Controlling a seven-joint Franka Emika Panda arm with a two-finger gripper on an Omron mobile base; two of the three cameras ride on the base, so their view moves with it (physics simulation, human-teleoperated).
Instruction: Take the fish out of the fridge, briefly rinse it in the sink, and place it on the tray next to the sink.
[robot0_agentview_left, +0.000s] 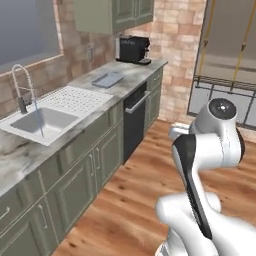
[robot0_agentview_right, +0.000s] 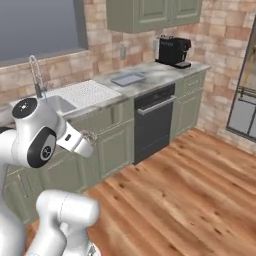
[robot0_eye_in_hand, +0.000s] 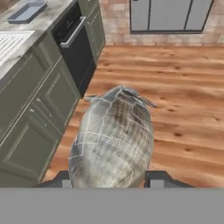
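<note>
In the hand view the silvery-grey fish (robot0_eye_in_hand: 113, 135) sits between my two dark fingertips, and my gripper (robot0_eye_in_hand: 111, 179) is shut on it above the wooden floor. In the right base view the hand (robot0_agentview_right: 75, 140) hangs in front of the lower cabinets, below the counter's edge. The white sink (robot0_agentview_left: 45, 120) (robot0_agentview_right: 60, 103) lies to the left on the counter, and a thin blue stream falls from its chrome faucet (robot0_agentview_left: 22, 82). The pale blue-grey tray (robot0_agentview_left: 107, 79) (robot0_agentview_right: 128, 78) (robot0_eye_in_hand: 26, 12) rests on the counter beyond the ribbed drainboard. A black-framed window is in the brick wall at the far right.
A black coffee machine (robot0_agentview_left: 134, 49) (robot0_agentview_right: 173, 51) stands at the counter's far end. A black dishwasher (robot0_agentview_left: 134, 117) (robot0_agentview_right: 154, 125) (robot0_eye_in_hand: 76, 48) sits under the counter beside green cabinet doors (robot0_eye_in_hand: 30, 127). Wooden floor (robot0_agentview_right: 190, 180) stretches between counter and brick wall.
</note>
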